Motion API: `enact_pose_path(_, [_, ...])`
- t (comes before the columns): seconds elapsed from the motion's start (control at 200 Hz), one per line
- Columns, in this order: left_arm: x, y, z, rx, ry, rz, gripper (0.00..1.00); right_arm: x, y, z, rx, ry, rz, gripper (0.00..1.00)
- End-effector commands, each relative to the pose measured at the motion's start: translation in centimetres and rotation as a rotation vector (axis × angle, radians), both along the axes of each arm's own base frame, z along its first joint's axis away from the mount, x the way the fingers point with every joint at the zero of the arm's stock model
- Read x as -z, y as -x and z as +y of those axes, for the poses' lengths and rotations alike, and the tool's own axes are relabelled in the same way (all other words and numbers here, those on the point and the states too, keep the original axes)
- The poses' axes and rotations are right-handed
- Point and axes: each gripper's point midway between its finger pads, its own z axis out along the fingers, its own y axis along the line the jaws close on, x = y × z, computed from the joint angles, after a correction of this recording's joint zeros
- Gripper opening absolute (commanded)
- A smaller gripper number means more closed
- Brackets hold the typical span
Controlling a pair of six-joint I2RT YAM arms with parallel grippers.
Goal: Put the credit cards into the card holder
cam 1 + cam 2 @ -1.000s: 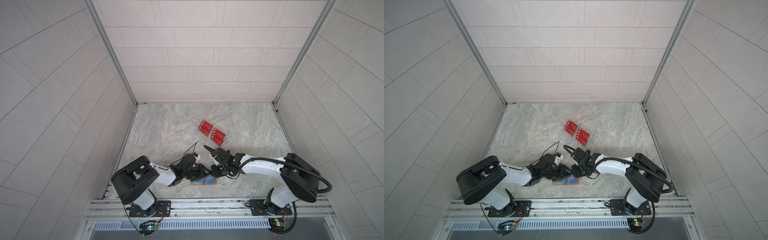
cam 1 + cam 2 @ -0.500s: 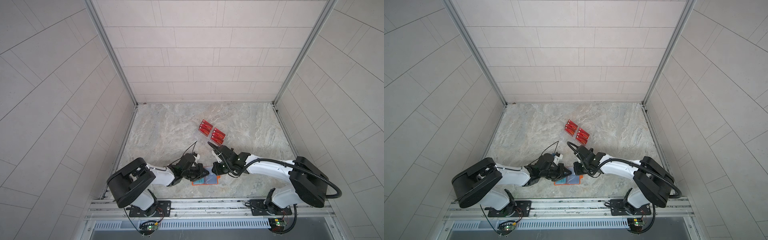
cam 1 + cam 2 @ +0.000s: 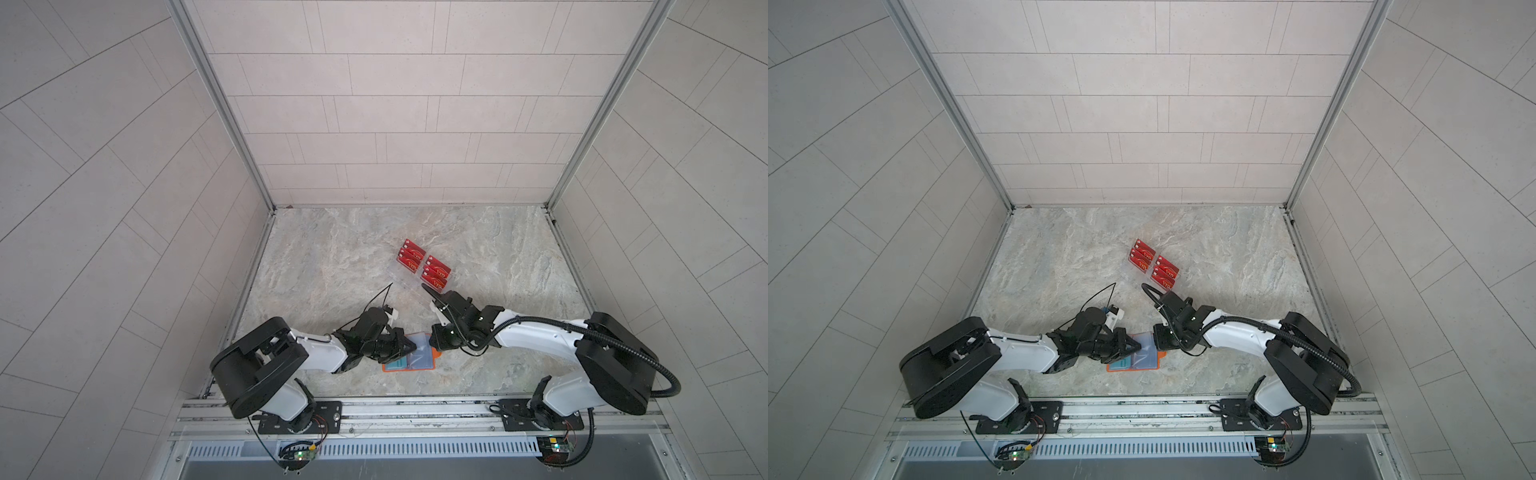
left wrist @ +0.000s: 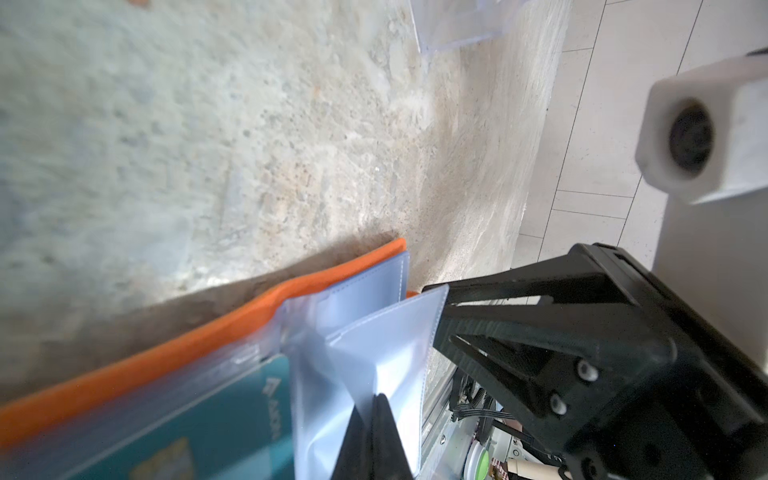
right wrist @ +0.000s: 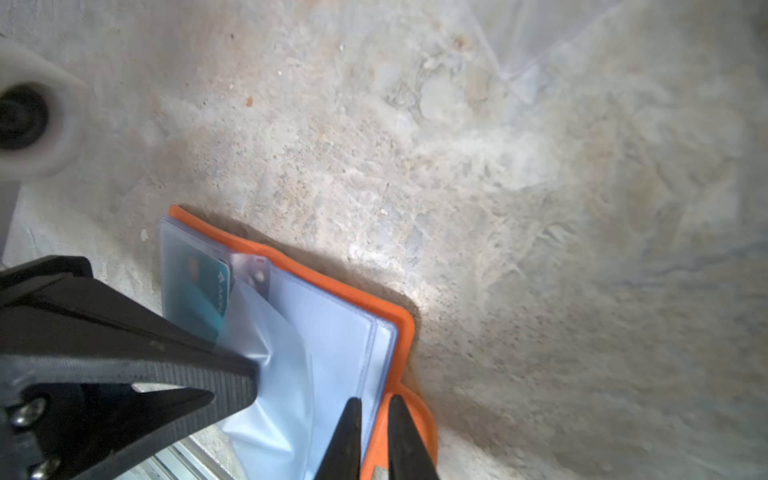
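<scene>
The orange card holder (image 3: 428, 365) (image 3: 1152, 365) lies open near the table's front edge, its clear sleeves up. A teal credit card (image 5: 208, 291) (image 4: 199, 415) sits in one sleeve on its left half. My left gripper (image 4: 376, 401) (image 3: 411, 345) is shut on a loose clear sleeve (image 4: 386, 345) and holds it lifted off the page below. My right gripper (image 5: 374, 405) (image 3: 432, 343) is slightly open over the holder's right edge, holding nothing. Several red credit cards (image 3: 411, 255) (image 3: 1166, 272) stand farther back.
The red cards sit in a clear acrylic tiered rack (image 3: 415, 286) at the table's middle, just beyond my right wrist. Tiled walls close in the table on three sides. A metal rail (image 3: 415, 405) runs along the front edge, right behind the holder.
My left gripper has shut on the clear sleeve. The right arm has drawn slightly to the right, not holding the holder's edge.
</scene>
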Motion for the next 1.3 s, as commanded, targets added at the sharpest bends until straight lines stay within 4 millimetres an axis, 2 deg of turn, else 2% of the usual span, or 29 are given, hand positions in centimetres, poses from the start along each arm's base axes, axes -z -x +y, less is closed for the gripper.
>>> enact_pose_path(0.0, [-0.7,0.0,0.0,0.013,0.025,-0.034,0.05,0.3,0.4,0.1,0.004,-0.020,0.017,0.16])
enact_pose_path(0.31, [-0.9,0.1,-0.1,0.020,0.035,-0.038,0.07,-0.4,0.8,1.9,-0.041,-0.093,0.017,0.16])
enact_pose_path(0.716, [-1.0,0.2,-0.2,0.025,0.048,-0.035,0.11,0.1,1.7,3.6,-0.078,-0.160,0.073,0.17])
enact_pose_path(0.906, [-0.9,0.3,-0.2,0.030,0.046,-0.032,0.30,0.6,1.8,3.8,-0.079,-0.169,0.086,0.17])
enact_pose_path(0.986, [-1.2,0.2,-0.3,0.030,0.053,-0.034,0.46,0.6,1.8,3.9,-0.079,-0.179,0.090,0.17])
enact_pose_path(1.121, [-1.6,0.2,-0.5,0.040,0.050,-0.030,0.57,0.5,1.8,4.2,-0.080,-0.202,0.103,0.17])
enact_pose_path(1.211, [-2.2,0.3,-0.5,0.053,0.039,-0.028,0.69,0.4,1.7,4.4,-0.073,-0.223,0.109,0.17])
enact_pose_path(1.297, [-1.9,0.7,0.3,0.071,-0.039,-0.020,0.72,0.5,1.6,4.3,-0.066,-0.238,0.118,0.17])
